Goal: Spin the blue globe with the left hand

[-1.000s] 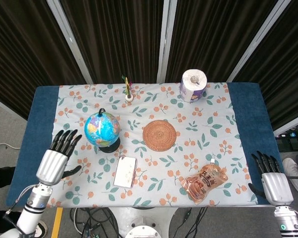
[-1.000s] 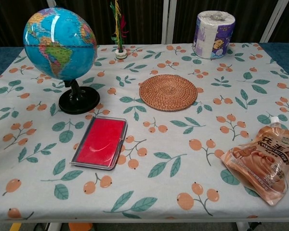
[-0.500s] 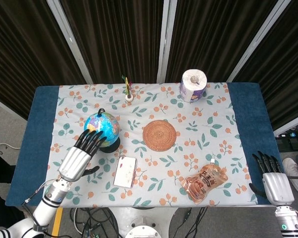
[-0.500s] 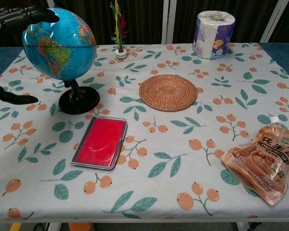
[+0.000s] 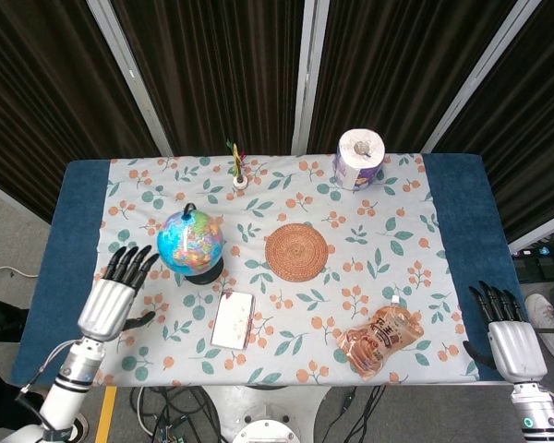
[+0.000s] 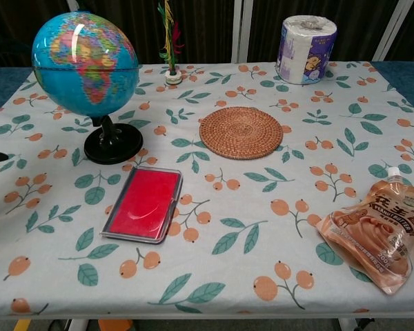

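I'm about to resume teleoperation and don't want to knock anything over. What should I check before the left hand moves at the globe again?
1. Globe upright on its base: ok.
2. Left robot hand holds nothing, fingers apart: ok.
3. Left hand touching the globe: not ok; in the head view it sits apart, to the globe's left.
4. Red case out of the sweep: cannot tell; it lies just in front of the base.
5. Right robot hand out of the way at the right table edge, open: ok.
6. Globe at rest: not ok; it is turning.
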